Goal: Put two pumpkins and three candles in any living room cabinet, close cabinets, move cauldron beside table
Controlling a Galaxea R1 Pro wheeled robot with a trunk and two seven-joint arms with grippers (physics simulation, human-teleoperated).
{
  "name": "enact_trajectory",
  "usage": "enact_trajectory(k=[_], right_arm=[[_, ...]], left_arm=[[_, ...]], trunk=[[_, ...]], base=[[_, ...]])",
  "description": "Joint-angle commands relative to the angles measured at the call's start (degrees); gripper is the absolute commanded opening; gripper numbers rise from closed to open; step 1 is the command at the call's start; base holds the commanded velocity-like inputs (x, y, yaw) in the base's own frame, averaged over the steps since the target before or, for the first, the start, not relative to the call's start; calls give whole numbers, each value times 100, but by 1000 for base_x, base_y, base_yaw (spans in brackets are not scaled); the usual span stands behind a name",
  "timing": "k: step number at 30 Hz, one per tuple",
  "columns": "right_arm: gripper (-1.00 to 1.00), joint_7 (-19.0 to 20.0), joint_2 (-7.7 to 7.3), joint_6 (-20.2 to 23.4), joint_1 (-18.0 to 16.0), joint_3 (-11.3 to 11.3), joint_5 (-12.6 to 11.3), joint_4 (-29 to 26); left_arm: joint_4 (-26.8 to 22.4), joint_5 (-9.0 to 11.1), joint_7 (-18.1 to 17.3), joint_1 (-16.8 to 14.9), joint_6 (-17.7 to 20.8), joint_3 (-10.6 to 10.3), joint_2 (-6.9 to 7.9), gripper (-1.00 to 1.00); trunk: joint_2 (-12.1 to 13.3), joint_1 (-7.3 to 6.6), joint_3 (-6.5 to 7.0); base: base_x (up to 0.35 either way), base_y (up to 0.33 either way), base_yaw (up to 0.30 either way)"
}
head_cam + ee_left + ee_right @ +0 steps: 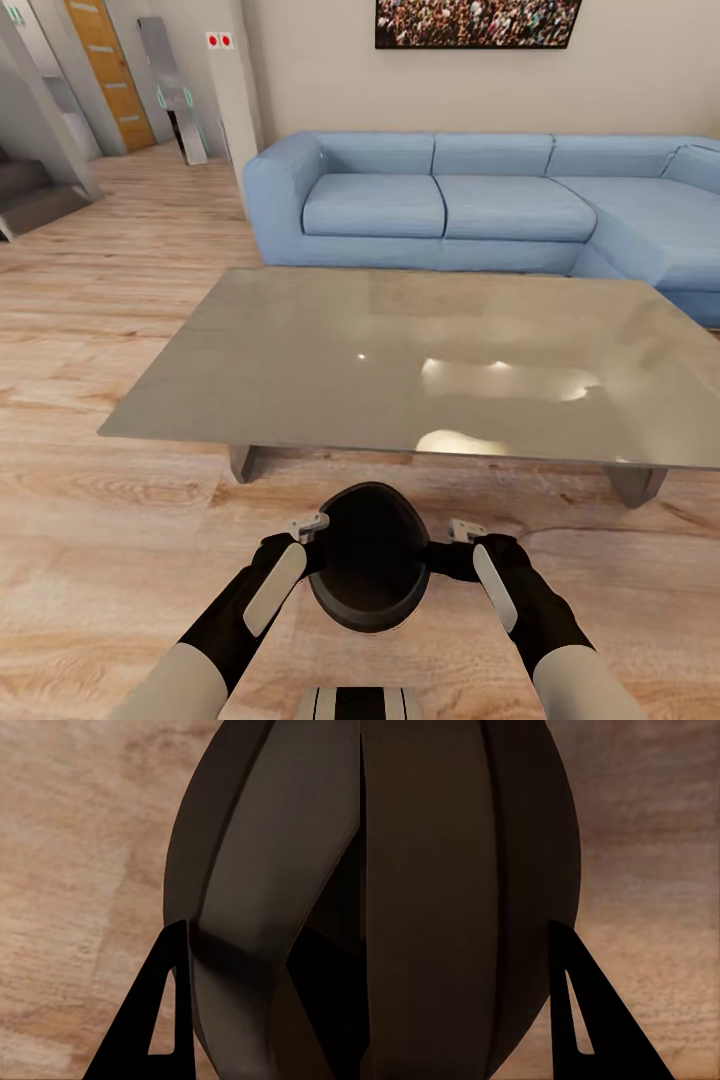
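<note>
Both sets of jaws were closed on the rim of the black cauldron (368,556), the left gripper (310,527) clamped at the pot's nine o'clock and the right gripper (464,532) at its three o'clock, one finger of each lying outside the belly in the wrist views (161,1020) (577,1020). The pot hung between the two forearms at six o'clock in the head view, its wide mouth facing up and nothing visible inside; the wrist views showed bare plank floor (67,870) past its curved wall, and whether its feet touched the boards could not be told.

Just beyond it, toward twelve o'clock, stood the low grey table (400,370), its near edge and two slab legs close to the pot, its glossy top bare. Behind the table ran the blue sofa (470,205), with a framed picture (475,22) on the wall above and an orange door (105,70) away at eleven o'clock.

The step in hand looked to be the last one, setting the pot beside the table. The next move appeared to call for lowering it level until it rested on the floor, then opening both grips together so it would not tip.

The count: one cauldron, one table, one sofa, two grippers. No pumpkins, candles or cabinet could be counted here.
</note>
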Motion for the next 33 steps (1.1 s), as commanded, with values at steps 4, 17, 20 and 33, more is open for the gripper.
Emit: enact_trajectory(k=[4,17,20,33], right_arm=[[-100,42,-90,25,-2,24,39,-12],[-100,40,-90,25,-2,24,39,-12],[-100,40,-90,25,-2,24,39,-12],[-100,40,-90,25,-2,24,39,-12]], left_arm=[[-4,409,-44,-10,-52,-28,6,-100],[-4,408,-44,-10,-56,-28,6,-100],[-6,408,-44,-10,-59,-28,6,-100],[-4,408,-44,-10,-60,-28,6,-100]], trunk=[[-2,1,-4],[-2,1,-4],[-2,1,-4],[-17,29,-248]], base=[[94,7,0],[76,0,0],[3,0,0],[0,0,0]])
